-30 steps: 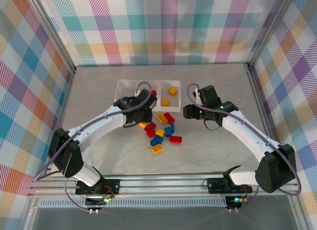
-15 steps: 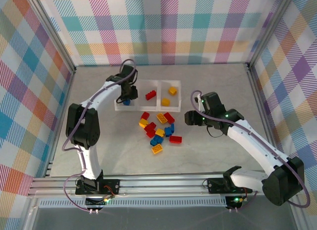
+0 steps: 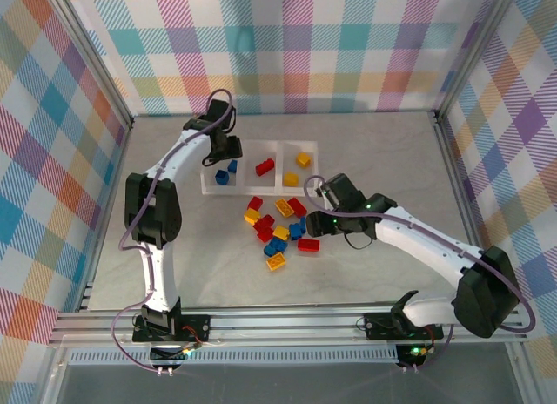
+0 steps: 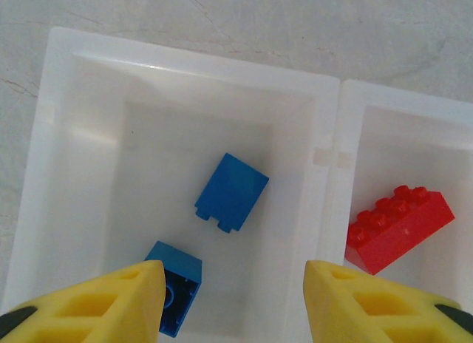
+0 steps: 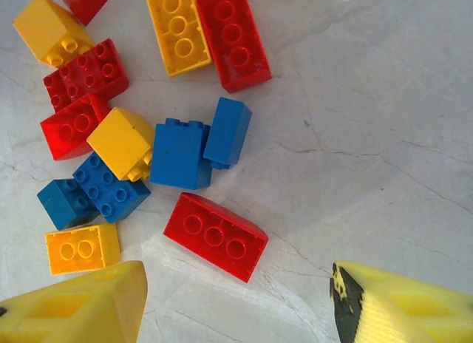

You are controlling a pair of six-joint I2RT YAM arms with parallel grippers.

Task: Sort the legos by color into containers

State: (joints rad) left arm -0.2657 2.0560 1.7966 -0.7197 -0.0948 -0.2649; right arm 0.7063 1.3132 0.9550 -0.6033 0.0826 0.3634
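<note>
Resting in containers [image 4: 329, 121]: two blue legos [image 4: 230, 191] left | red lego [image 4: 397, 226] middle

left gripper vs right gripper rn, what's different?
Position: the left gripper hangs over the tray's left compartment, the right gripper over the loose bricks on the table.
Below: the left gripper has two blue bricks under it, the right gripper a red brick at the edge of mixed colours.
Shared: both open, nothing held.
</note>
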